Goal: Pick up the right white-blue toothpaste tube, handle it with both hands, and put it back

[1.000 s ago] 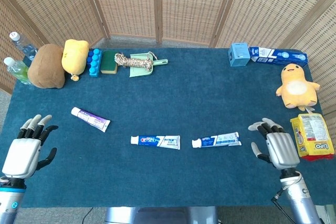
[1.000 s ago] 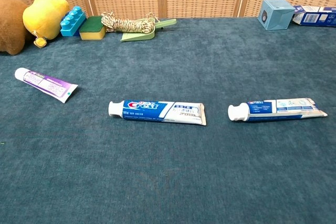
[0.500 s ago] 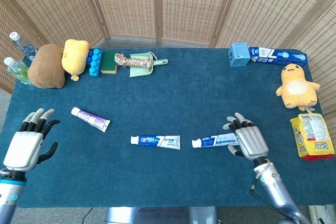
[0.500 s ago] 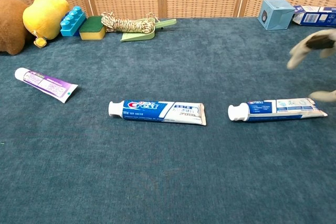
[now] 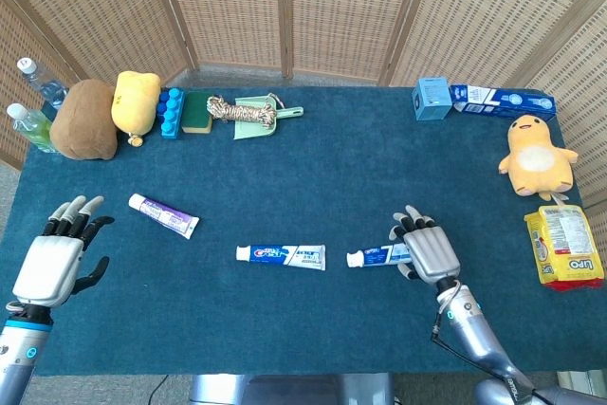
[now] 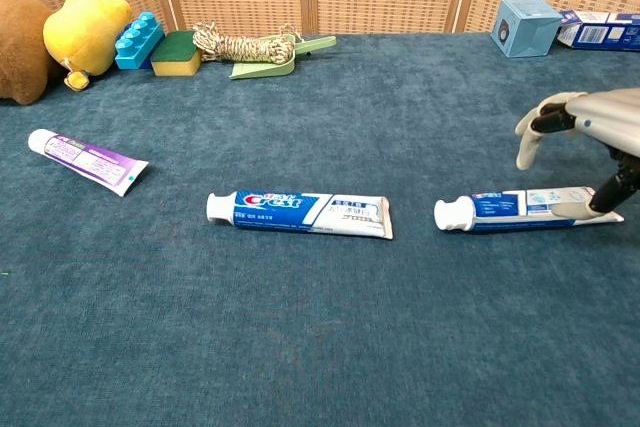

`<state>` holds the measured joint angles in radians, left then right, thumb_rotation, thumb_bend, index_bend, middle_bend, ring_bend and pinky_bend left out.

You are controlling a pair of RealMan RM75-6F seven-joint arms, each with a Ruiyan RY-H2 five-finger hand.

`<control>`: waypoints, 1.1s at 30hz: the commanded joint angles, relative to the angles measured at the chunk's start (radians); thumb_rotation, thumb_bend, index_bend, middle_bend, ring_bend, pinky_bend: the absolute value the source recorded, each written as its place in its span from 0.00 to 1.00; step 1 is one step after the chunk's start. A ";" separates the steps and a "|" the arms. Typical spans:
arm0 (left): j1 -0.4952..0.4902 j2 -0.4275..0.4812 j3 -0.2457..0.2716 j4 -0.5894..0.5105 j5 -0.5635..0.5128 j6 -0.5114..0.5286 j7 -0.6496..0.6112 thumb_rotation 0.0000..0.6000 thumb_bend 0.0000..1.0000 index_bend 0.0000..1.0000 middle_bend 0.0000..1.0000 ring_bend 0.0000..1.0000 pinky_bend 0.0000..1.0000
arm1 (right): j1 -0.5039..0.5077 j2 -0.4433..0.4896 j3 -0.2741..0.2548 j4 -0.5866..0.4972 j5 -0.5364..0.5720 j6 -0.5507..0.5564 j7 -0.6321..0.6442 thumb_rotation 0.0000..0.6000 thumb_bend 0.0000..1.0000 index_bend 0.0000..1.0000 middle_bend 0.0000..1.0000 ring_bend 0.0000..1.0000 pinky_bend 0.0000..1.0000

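Blue-clothed table (image 5: 313, 177) is seen carrying the right white-blue toothpaste tube (image 5: 377, 255), lying flat. Its tail end is overhung by the right hand (image 5: 427, 248), fingers (image 6: 530, 143) spread, nothing gripped. Far leftward, the left hand (image 5: 52, 263) is held open, empty.

left robot hand (image 5: 57, 263): raised, fingers spread | right robot hand (image 5: 429, 248): palm down, fingers apart, holding nothing

A folding screen (image 5: 285, 7) of woven wicker panels in light wooden frames stands behind the tabletop (image 5: 313, 168), which is covered in dark teal carpet-like fabric under even, soft light.
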<state>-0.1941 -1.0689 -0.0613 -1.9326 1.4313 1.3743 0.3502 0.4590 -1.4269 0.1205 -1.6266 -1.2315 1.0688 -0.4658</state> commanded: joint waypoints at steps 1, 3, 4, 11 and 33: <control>-0.002 -0.001 0.001 0.001 0.000 -0.002 0.000 1.00 0.34 0.22 0.09 0.03 0.08 | 0.007 -0.013 -0.004 0.019 0.012 -0.006 -0.005 1.00 0.25 0.36 0.19 0.06 0.23; -0.003 -0.001 0.001 0.002 -0.001 -0.002 0.000 1.00 0.34 0.22 0.09 0.03 0.08 | 0.009 -0.020 -0.005 0.030 0.016 -0.007 0.000 1.00 0.25 0.36 0.19 0.06 0.23; -0.003 -0.001 0.001 0.002 -0.001 -0.002 0.001 1.00 0.34 0.22 0.09 0.03 0.08 | 0.009 -0.024 -0.007 0.038 0.018 -0.007 0.001 1.00 0.25 0.36 0.19 0.06 0.23; -0.002 0.005 0.004 -0.001 -0.004 0.003 0.004 1.00 0.34 0.22 0.09 0.02 0.08 | 0.016 -0.049 -0.017 0.084 0.026 -0.013 0.003 1.00 0.25 0.36 0.19 0.06 0.23; 0.008 0.027 -0.002 -0.024 0.021 0.052 0.025 1.00 0.34 0.21 0.06 0.00 0.07 | 0.037 -0.039 -0.034 0.124 0.038 -0.049 0.027 1.00 0.26 0.41 0.19 0.07 0.23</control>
<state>-0.1866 -1.0431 -0.0635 -1.9560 1.4514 1.4256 0.3746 0.4963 -1.4660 0.0867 -1.5026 -1.1940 1.0199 -0.4392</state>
